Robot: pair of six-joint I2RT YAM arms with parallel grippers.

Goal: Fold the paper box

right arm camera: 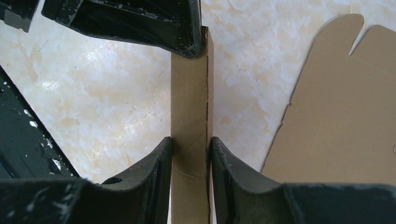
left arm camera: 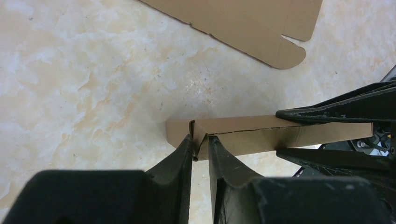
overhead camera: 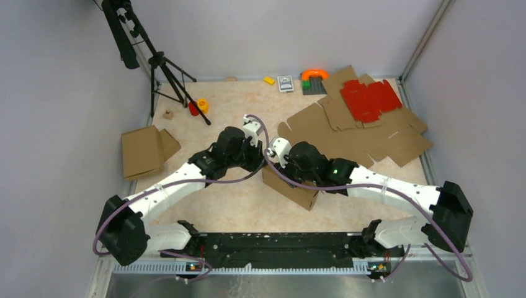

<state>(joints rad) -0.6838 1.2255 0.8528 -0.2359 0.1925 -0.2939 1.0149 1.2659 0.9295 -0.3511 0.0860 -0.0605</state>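
The middle of the desk is crowded. The paper box stands there with both arms reaching in over it. The left tool sits astride one end wall, slightly parted, and the right tool presses the narrow box across its whole thickness, so nothing passes between them. Only a narrow bare strip separates the right tool from the flat cardboard sheets, which cover the back right with a red sheet on top. A folded cardboard piece blocks the left edge. The tripod and a yellow roll stand in the back left. Bare desk lies open in front of the box and at back centre.
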